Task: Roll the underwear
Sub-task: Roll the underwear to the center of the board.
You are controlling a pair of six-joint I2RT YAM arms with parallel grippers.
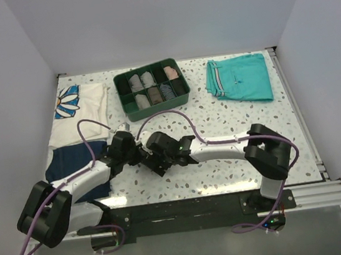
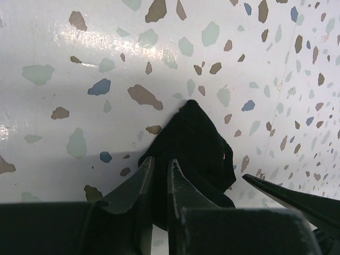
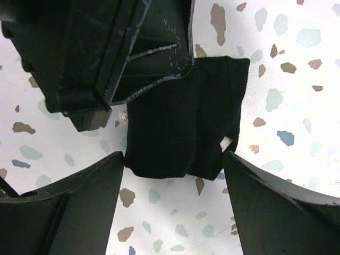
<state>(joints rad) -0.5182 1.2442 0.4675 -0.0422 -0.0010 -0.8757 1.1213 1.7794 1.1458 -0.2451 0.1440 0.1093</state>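
The underwear (image 3: 180,127) is a small black folded bundle lying on the speckled table, with a small pale tag at its lower right edge. It also shows in the left wrist view (image 2: 199,141). My left gripper (image 2: 161,159) is shut on the bundle's near edge, with black fabric between its fingers. In the right wrist view it comes in from the upper left (image 3: 159,64). My right gripper (image 3: 174,156) is open, with a finger (image 3: 79,207) on each side of the bundle's near end, not touching it. In the top view both grippers (image 1: 135,154) (image 1: 154,160) meet at the table's middle and hide the underwear.
A green divided tray (image 1: 156,110) with several small rolls stands at the back middle. Teal shorts (image 1: 239,79) lie at the back right. A white shirt with a flower print (image 1: 80,111) and a navy folded garment (image 1: 68,163) lie on the left.
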